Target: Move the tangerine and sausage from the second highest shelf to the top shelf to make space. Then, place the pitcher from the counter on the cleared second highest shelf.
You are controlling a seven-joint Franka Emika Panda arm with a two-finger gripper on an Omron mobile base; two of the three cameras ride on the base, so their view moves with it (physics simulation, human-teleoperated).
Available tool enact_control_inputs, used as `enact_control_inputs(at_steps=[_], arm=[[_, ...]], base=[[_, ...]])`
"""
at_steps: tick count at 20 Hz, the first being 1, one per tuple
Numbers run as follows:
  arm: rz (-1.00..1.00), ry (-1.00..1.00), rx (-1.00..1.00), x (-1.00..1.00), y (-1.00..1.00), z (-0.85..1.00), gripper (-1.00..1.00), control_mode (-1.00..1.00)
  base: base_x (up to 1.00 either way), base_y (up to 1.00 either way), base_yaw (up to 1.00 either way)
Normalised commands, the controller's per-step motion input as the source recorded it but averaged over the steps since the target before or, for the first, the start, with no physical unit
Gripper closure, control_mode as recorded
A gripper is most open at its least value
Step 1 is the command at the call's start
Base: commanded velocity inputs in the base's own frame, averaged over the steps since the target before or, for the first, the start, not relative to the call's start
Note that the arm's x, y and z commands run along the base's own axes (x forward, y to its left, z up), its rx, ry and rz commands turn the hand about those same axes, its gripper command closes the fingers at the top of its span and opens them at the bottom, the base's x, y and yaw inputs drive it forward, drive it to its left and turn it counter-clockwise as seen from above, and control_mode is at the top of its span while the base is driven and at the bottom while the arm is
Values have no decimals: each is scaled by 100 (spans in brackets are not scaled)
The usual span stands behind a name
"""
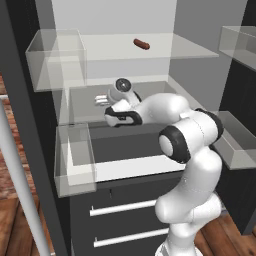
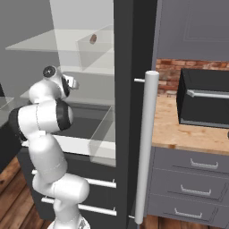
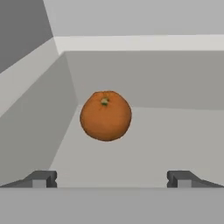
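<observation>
The tangerine (image 3: 105, 115) lies on the second highest shelf (image 3: 144, 144), a flat grey surface, near the back left corner of the fridge as the hand view frames it. It is a round, evenly orange ball with a small pale green stem scar on its upper face and a faintly dimpled skin. The gripper (image 3: 109, 179) is spread wide — its two dark fingertips (image 3: 41, 178) sit far apart at the bottom of the hand view, with the fruit ahead of them and between their lines, and nothing is held. From the left base view the gripper (image 1: 101, 100) reaches in just above the grey shelf (image 1: 85, 107), the white arm bent at the elbow behind it. The sausage (image 1: 141, 44), a short reddish-brown cylinder with rounded ends, rests on the top shelf (image 1: 190, 49) (the paler, whitish glass), towards its back. The right base view shows the sausage (image 2: 93, 39) as a small dark spot — and the light wooden counter (image 2: 179, 129) beside the fridge, carrying a black microwave (image 2: 205, 98).
</observation>
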Motion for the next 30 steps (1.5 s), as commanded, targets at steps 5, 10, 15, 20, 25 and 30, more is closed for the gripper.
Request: enact_control_inputs(at_steps=[5, 10, 15, 20, 25, 30], arm=[[-1, 0, 0, 68, 16, -7, -100, -100], [-4, 0, 0, 60, 9, -17, -100, -100], [-8, 4, 0, 47, 7, -33, 100, -100], [-14, 18, -1, -2, 0, -34, 100, -100], [-26, 25, -2, -96, -17, -65, 100, -100], [-23, -1, -2, -80, -18, -48, 100, -100]], base=[[0, 0, 0], [0, 0, 0], [0, 0, 0], [0, 0, 0], [0, 0, 0], [0, 0, 0]])
